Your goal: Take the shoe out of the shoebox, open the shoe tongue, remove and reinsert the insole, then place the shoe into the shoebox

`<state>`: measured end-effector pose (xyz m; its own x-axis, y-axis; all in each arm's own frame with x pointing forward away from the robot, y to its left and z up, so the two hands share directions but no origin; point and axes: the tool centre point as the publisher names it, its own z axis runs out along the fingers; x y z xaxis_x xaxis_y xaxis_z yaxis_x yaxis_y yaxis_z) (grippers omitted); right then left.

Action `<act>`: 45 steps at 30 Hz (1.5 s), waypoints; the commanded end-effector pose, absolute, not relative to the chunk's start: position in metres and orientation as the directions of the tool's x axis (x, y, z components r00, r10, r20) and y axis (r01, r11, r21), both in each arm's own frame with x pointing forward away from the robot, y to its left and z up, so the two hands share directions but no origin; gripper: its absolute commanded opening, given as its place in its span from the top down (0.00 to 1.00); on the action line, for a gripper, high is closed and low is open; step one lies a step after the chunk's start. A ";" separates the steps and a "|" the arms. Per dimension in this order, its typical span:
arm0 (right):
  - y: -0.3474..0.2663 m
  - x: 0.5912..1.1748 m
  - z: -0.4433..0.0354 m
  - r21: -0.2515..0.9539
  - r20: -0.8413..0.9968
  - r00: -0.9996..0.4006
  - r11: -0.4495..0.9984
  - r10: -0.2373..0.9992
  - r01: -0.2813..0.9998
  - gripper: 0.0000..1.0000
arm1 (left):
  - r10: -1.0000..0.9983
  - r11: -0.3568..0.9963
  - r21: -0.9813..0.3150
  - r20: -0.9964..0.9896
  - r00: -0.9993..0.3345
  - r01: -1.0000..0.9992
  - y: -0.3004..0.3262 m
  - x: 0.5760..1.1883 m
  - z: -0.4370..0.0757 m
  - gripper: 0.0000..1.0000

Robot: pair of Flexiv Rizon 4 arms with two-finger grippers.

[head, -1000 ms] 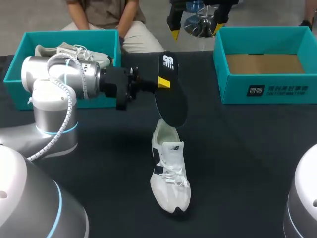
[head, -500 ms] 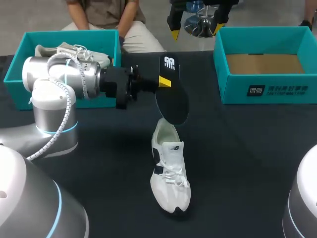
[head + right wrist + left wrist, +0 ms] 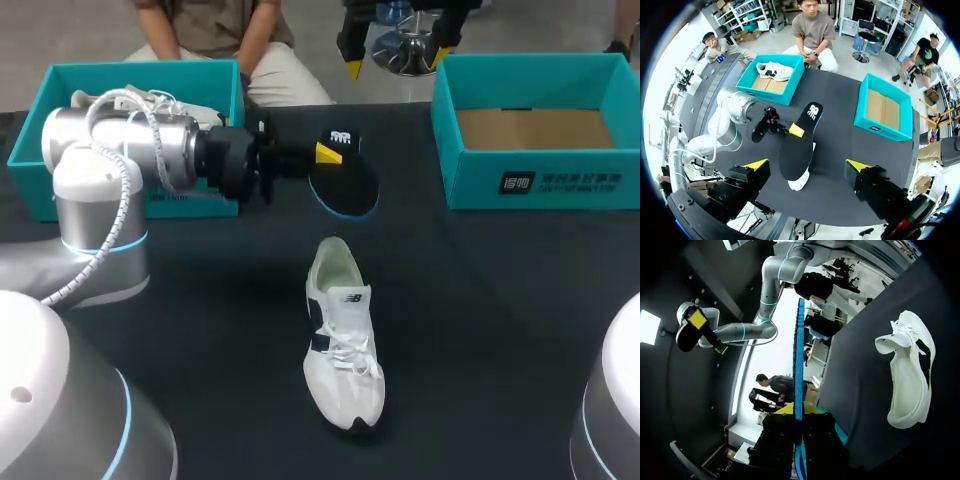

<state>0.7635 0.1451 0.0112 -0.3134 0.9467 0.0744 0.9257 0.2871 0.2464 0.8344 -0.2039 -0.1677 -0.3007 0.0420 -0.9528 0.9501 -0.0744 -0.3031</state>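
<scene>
A white shoe (image 3: 343, 345) (image 3: 907, 370) lies on the black table, toe toward me, also seen beside the left gripper. My left gripper (image 3: 330, 155) is shut on a black insole (image 3: 347, 185), held in the air above and behind the shoe's heel. In the left wrist view the insole (image 3: 799, 355) shows edge-on between the fingers of that gripper (image 3: 799, 412). My right gripper (image 3: 395, 60) hangs open high over the table's far side. From above, that right gripper (image 3: 807, 167) looks down on the insole (image 3: 800, 142), which hides most of the shoe (image 3: 799, 184).
A teal shoebox (image 3: 140, 68) at the back left holds another white shoe (image 3: 150, 103). A second teal shoebox (image 3: 540, 180) at the back right shows only its cardboard floor. Both boxes appear in the right wrist view, the left box (image 3: 790, 60) and the right box (image 3: 880, 131).
The left arm has lifted and turned the insole: it hung down with its end at the shoe's heel, now it is clear of the shoe and lies flatter. The right gripper kept still.
</scene>
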 end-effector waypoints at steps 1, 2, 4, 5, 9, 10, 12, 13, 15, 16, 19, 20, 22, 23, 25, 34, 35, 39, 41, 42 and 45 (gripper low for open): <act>0.145 0.764 0.011 0.245 0.075 -0.313 0.287 0.947 0.926 0.00 | 0.026 -0.062 -0.340 -0.940 -0.339 0.938 -0.204 0.830 -0.167 1.00; 0.145 0.764 0.011 0.245 0.075 -0.313 0.287 0.947 0.926 0.00 | 0.042 -0.052 -0.366 -0.930 -0.364 0.929 -0.204 0.831 -0.167 1.00; 0.145 0.764 0.011 0.245 0.075 -0.313 0.287 0.947 0.926 0.00 | 0.026 -0.056 -0.398 -0.917 -0.397 0.916 -0.205 0.832 -0.166 1.00; 0.145 0.764 0.011 0.245 0.075 -0.313 0.287 0.947 0.926 0.00 | 0.041 -0.036 -0.422 -0.906 -0.420 0.906 -0.206 0.833 -0.165 1.00; 0.145 0.764 0.011 0.245 0.075 -0.313 0.287 0.947 0.926 0.00 | 0.030 -0.039 -0.490 -0.872 -0.489 0.871 -0.206 0.834 -0.165 1.00; 0.145 0.764 0.011 0.245 0.075 -0.313 0.287 0.947 0.926 0.00 | 0.016 -0.044 -0.496 -0.868 -0.496 0.867 -0.206 0.835 -0.163 1.00; 0.145 0.764 0.011 0.245 0.075 -0.313 0.287 0.947 0.926 0.00 | 0.022 -0.030 -0.511 -0.860 -0.510 0.859 -0.206 0.835 -0.162 1.00; 0.145 0.764 0.011 0.245 0.075 -0.313 0.287 0.947 0.926 0.00 | 0.008 -0.060 -0.478 -0.878 -0.478 0.876 -0.207 0.836 -0.161 1.00; 0.145 0.764 0.011 0.245 0.075 -0.313 0.287 0.947 0.926 0.00 | 0.008 -0.060 -0.478 -0.878 -0.478 0.876 -0.207 0.836 -0.161 1.00; 0.145 0.764 0.011 0.245 0.075 -0.313 0.287 0.947 0.926 0.00 | 0.008 -0.060 -0.478 -0.878 -0.478 0.876 -0.207 0.836 -0.161 1.00; 0.145 0.764 0.011 0.245 0.075 -0.313 0.287 0.947 0.926 0.00 | 0.008 -0.060 -0.478 -0.878 -0.478 0.876 -0.207 0.836 -0.161 1.00; 0.145 0.764 0.011 0.245 0.075 -0.313 0.287 0.947 0.926 0.00 | 0.008 -0.060 -0.478 -0.878 -0.478 0.876 -0.207 0.836 -0.161 1.00; 0.145 0.764 0.011 0.245 0.075 -0.313 0.287 0.947 0.926 0.00 | 0.008 -0.060 -0.478 -0.878 -0.478 0.876 -0.207 0.836 -0.161 1.00; 0.145 0.764 0.011 0.245 0.075 -0.313 0.287 0.947 0.926 0.00 | 0.008 -0.060 -0.478 -0.878 -0.478 0.876 -0.207 0.836 -0.161 1.00; 0.145 0.764 0.011 0.245 0.075 -0.313 0.287 0.947 0.926 0.00 | 0.008 -0.060 -0.478 -0.878 -0.478 0.876 -0.207 0.836 -0.161 1.00; 0.145 0.764 0.011 0.245 0.075 -0.313 0.287 0.947 0.926 0.00 | -0.002 -0.042 -0.551 -0.834 -0.551 0.834 -0.208 0.836 -0.156 1.00; 0.145 0.764 0.011 0.245 0.075 -0.313 0.287 0.947 0.926 0.00 | -0.005 -0.066 -0.580 -0.814 -0.581 0.812 -0.208 0.833 -0.154 1.00; 0.145 0.764 0.011 0.245 0.075 -0.313 0.287 0.947 0.926 0.00 | -0.019 -0.065 -0.711 -0.701 -0.713 0.700 -0.206 0.825 -0.148 1.00; 0.145 0.764 0.011 0.245 0.075 -0.313 0.287 0.947 0.926 0.00 | -0.015 -0.062 -0.751 -0.658 -0.753 0.658 -0.206 0.824 -0.148 1.00; 0.145 0.764 0.011 0.245 0.075 -0.313 0.287 0.947 0.926 0.00 | -0.017 -0.061 -0.770 -0.635 -0.772 0.635 -0.205 0.823 -0.148 1.00; 0.145 0.764 0.011 0.245 0.075 -0.313 0.287 0.947 0.926 0.00 | -0.021 -0.058 -0.824 -0.564 -0.826 0.564 -0.203 0.821 -0.146 1.00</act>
